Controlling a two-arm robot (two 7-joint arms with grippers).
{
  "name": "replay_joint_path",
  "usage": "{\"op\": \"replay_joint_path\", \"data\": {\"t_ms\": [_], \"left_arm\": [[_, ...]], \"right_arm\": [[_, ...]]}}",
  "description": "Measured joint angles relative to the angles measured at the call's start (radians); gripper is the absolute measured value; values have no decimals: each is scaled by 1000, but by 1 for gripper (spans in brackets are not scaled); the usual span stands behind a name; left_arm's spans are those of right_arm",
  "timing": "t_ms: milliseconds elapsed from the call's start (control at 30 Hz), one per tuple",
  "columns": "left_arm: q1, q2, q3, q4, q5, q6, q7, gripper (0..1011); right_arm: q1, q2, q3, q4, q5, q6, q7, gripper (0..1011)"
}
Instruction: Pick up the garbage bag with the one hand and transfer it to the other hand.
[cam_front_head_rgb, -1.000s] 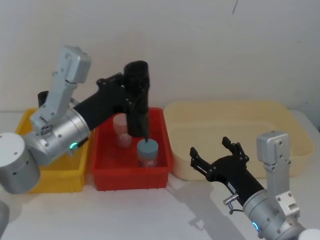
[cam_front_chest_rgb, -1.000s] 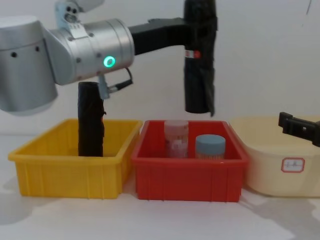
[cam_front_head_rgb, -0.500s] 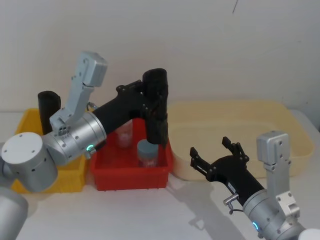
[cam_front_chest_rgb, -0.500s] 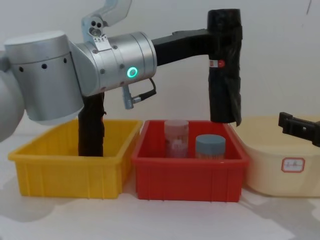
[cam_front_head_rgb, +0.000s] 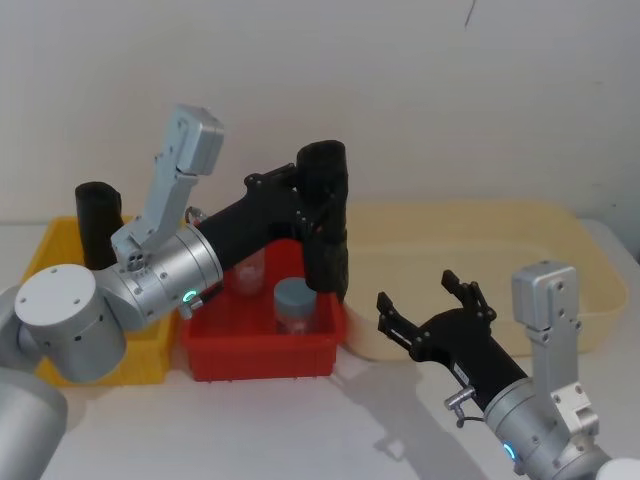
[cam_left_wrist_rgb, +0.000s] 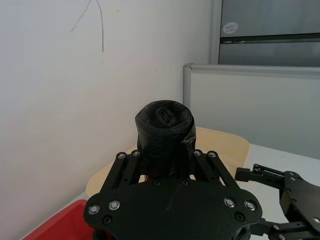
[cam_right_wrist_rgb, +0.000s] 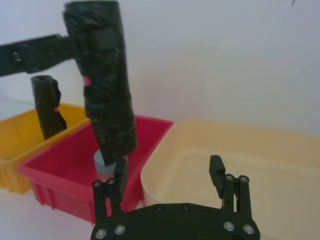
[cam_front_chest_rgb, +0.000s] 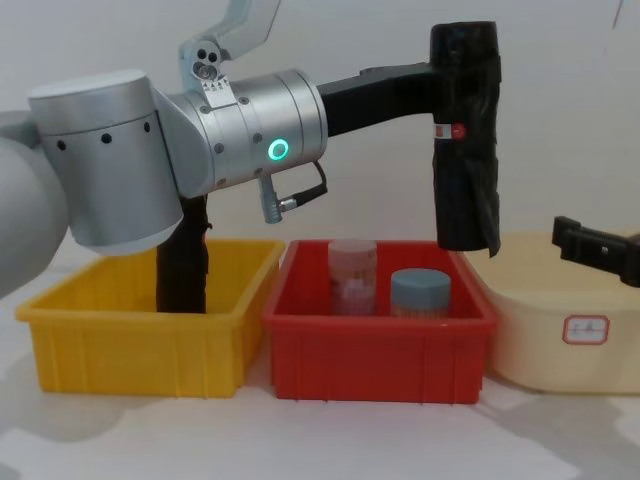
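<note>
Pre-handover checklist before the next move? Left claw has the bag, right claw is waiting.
1. Left claw shut on the garbage bag, roll roughly upright: ok.
2. Right claw open: ok.
3. Bare length of roll below the left claw for a second grip: ok.
4. Roll's lower end apart from the blue-lidded jar in the red bin: ok.
5. Roll between the right claw's fingers: not ok; it hangs apart, higher and to that claw's left.

Robot lab bench, by the look of it
Bare wall (cam_front_head_rgb: 420, 90), white table (cam_front_chest_rgb: 300, 440), yellow bin (cam_front_chest_rgb: 140, 352), red bin (cam_front_chest_rgb: 380, 358), grey partition (cam_left_wrist_rgb: 260, 110)
</note>
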Motion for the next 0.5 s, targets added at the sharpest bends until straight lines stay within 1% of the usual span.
{"op": "replay_joint_path", "data": {"t_ms": [200, 500], "left_arm": [[-2, -3, 2, 6, -3, -1, -4, 376], [-5, -5, 3, 11, -6, -2, -8, 376]], "right_arm": [[0, 3, -13, -15, -24, -26, 10, 1000], [8, 0, -38, -26, -59, -44, 24, 1000]]}}
